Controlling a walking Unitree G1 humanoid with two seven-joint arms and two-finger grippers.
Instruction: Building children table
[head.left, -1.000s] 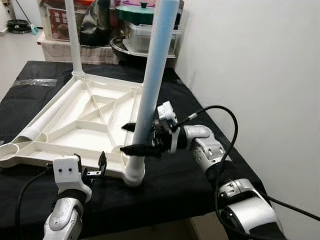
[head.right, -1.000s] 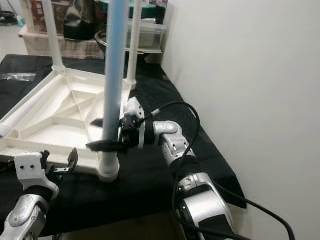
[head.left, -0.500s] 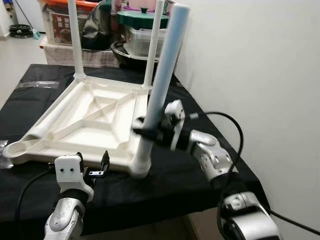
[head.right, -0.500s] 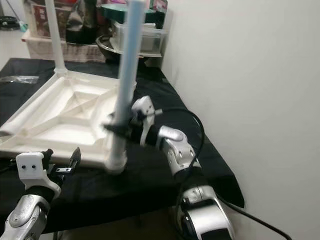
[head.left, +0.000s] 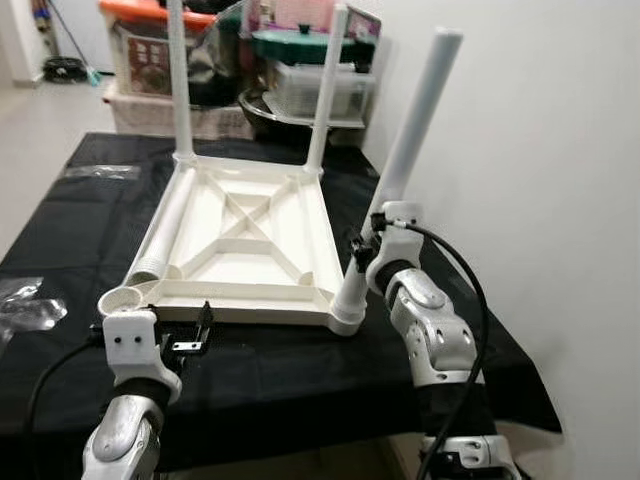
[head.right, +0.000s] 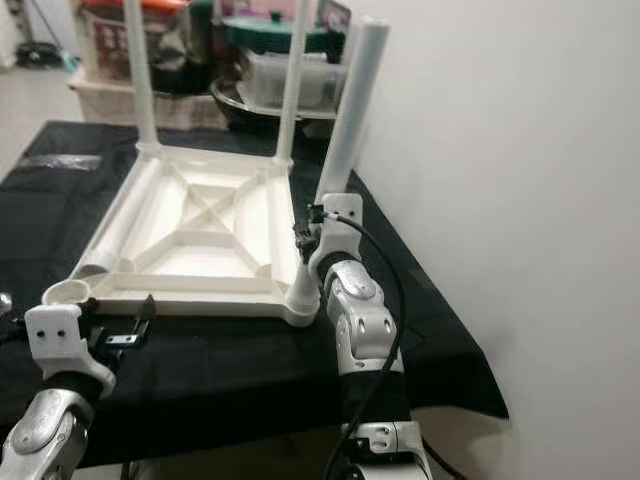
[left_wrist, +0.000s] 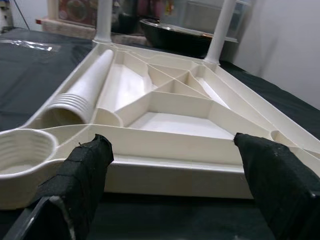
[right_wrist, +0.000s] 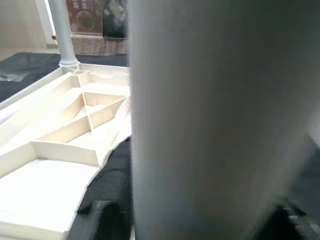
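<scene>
My right pincer (head.left: 362, 250) still clenched the near-right leg (head.left: 400, 170), which now leaned toward 1 o'clock rather than standing nearly upright. The upturned tabletop (head.left: 250, 240) lay on the black counter (head.left: 60, 200). My left pincer (left_wrist: 170, 165) hung released at the tabletop's near edge, as before.

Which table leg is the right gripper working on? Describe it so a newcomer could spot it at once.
On the black-draped work table lies an upturned white plastic tabletop with ribbed underside. Two thin white legs stand at its far corners; a loose ridged one lies inside. The right gripper is at the pale blue-white leg in the near corner by the wall: it alone leans.
</scene>
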